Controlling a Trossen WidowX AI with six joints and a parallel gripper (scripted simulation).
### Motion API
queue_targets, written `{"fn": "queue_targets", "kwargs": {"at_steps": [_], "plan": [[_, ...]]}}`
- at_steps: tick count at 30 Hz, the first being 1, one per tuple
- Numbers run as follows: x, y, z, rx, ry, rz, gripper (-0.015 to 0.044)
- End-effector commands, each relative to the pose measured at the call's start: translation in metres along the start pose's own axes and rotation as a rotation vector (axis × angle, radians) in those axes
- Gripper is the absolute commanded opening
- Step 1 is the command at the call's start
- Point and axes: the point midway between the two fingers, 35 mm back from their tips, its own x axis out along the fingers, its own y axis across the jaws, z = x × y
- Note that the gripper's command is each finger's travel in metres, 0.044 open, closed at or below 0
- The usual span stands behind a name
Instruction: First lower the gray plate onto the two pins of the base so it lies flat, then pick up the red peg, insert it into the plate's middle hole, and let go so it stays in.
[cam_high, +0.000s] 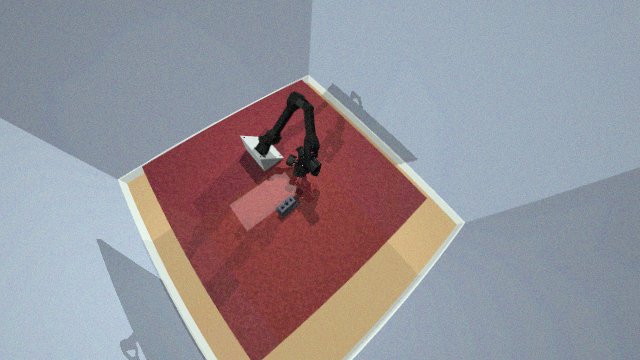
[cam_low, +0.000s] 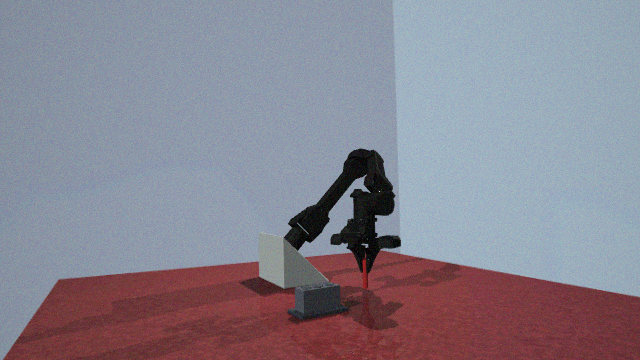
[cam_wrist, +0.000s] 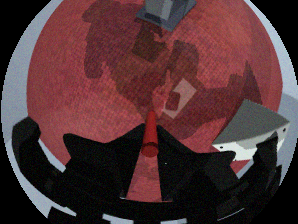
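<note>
My gripper (cam_high: 300, 174) (cam_low: 365, 268) is shut on the red peg (cam_low: 365, 280) (cam_wrist: 151, 131). The peg hangs upright from the fingertips; its lower end appears to be a little above the red surface. The gray plate (cam_high: 287, 205) (cam_low: 318, 299) looks flat and level on the dark base (cam_low: 303, 316) (cam_wrist: 172, 26). Small dark spots show along its top in the top view, too small to tell holes from pins. The plate and base stand beside the held peg, to its left in the exterior view, and are partly cut off at the top of the wrist view.
A white wedge-shaped mount (cam_high: 272, 162) (cam_low: 271, 260) (cam_wrist: 255, 120) stands at the arm's foot, behind the base in the exterior view. A pale light patch (cam_high: 252, 207) lies on the red surface (cam_high: 310, 280) beside the base. Arm shadows fall around the gripper.
</note>
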Motion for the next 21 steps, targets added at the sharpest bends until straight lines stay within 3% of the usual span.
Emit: {"fn": "queue_targets", "kwargs": {"at_steps": [1,19,21], "plan": [[-0.015,0.004,0.003,-0.008,-0.010,0.005,0.0000],[-0.071,0.004,0.006,-0.007,-0.010,0.003,0.0000],[-0.058,0.003,0.007,-0.001,-0.006,0.000,0.0000]]}}
